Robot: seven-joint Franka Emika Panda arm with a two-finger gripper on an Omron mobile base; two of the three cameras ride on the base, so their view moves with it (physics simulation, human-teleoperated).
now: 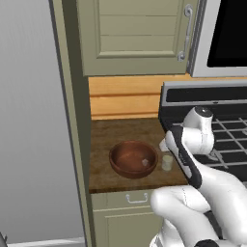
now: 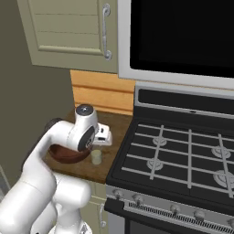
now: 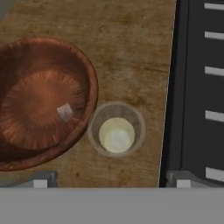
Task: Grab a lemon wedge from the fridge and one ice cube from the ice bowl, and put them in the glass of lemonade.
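The hand view looks straight down on the glass of lemonade (image 3: 117, 129), a short clear tumbler with pale yellowish liquid. My gripper (image 3: 111, 181) hangs above it, open, with nothing between its wide-apart fingertips (image 3: 41, 180). Close to the glass on its left is the reddish-brown ice bowl (image 3: 26, 144), with one small pale ice cube (image 3: 65, 112) near its middle. From the left base view the ice bowl (image 1: 120, 161), ice cube (image 1: 144, 163) and glass (image 1: 167, 162) sit on the wooden counter. The right base view shows the gripper (image 2: 99, 144) just over the glass (image 2: 96, 157). The lemon wedge is out of view.
A black stove (image 2: 183, 151) with grates borders the counter (image 1: 103, 140) on the right, and a dark microwave (image 2: 183, 32) hangs above it. Beige cabinets (image 1: 135, 34) hang over the counter. A flat grey surface (image 1: 29, 120) stands to the left; I cannot tell whether it is the fridge.
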